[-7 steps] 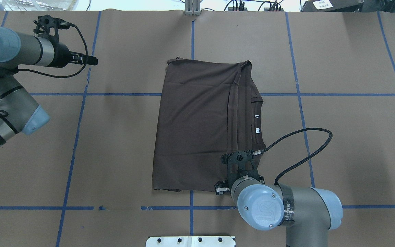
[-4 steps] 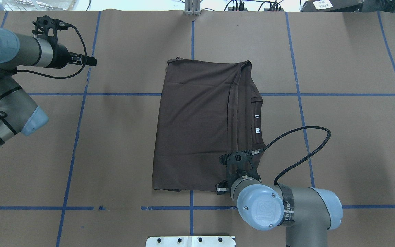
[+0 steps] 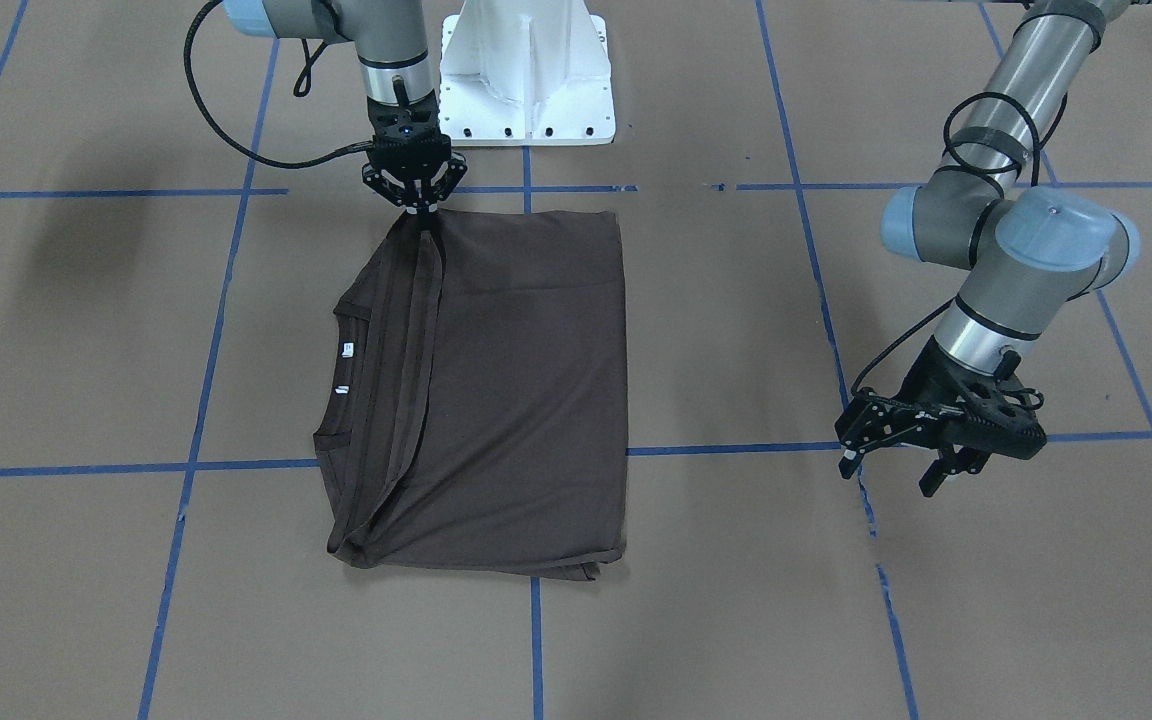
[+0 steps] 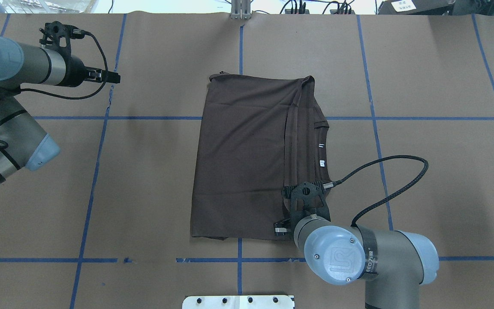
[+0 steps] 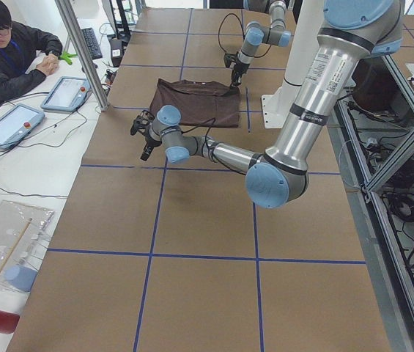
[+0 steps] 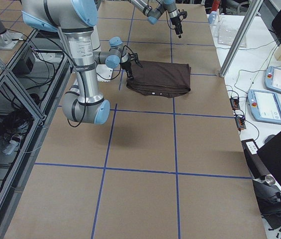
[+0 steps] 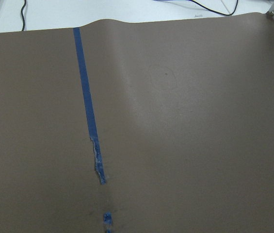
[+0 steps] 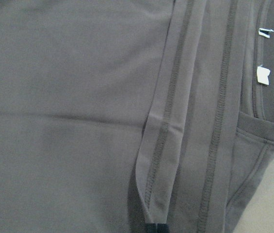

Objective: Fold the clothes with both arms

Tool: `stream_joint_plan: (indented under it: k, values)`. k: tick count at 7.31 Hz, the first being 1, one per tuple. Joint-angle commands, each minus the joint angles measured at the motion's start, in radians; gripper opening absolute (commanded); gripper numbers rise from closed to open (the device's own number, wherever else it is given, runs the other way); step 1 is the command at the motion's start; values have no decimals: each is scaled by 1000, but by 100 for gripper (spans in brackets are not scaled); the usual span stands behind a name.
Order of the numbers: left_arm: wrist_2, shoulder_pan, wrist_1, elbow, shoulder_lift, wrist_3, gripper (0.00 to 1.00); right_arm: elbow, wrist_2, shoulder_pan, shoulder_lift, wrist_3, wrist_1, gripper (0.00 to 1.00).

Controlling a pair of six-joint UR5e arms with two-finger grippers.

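1. Desk: one surface, covered in brown paper and divided into squares by blue tape lines.
2. Arms: two. The right arm reaches over the near edge of the garment. The left arm is extended on the robot's left side, well apart from the garment.
3. T-shirt: one, dark brown, folded into a rectangle and lying flat at the desk centre. Its collar faces the robot's right. Stitched hem bands run along the fold beside the collar.
4. Base plate: one, white, on the robot's side of the desk.
5. Hands: two. The right hand has its fingers pinched narrow on a hem band at the garment's near edge; the cloth rises in a small peak to the fingertips. The left hand is spread wide, holds nothing and hangs above a tape line.
6. Neck tags: two, white, one just beside the other, inside the collar.
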Motion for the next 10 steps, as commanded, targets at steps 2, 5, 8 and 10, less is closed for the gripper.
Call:
stream_joint_plan:
  k: [2, 5, 8, 10]
  values:
    - [2, 1, -1, 0, -1, -5, 100, 47, -31, -61, -92, 247, 0, 0]
    - [2, 1, -1, 0, -1, -5, 100, 70, -54, -96, -117, 296, 0, 69]
    - [-5, 1, 13, -39, -1, -5, 100, 137, -29, -49, -117, 224, 55, 100]
    - [-37, 60, 13, -128, 8, -78, 100, 141, 107, 49, -259, 193, 373, 100]
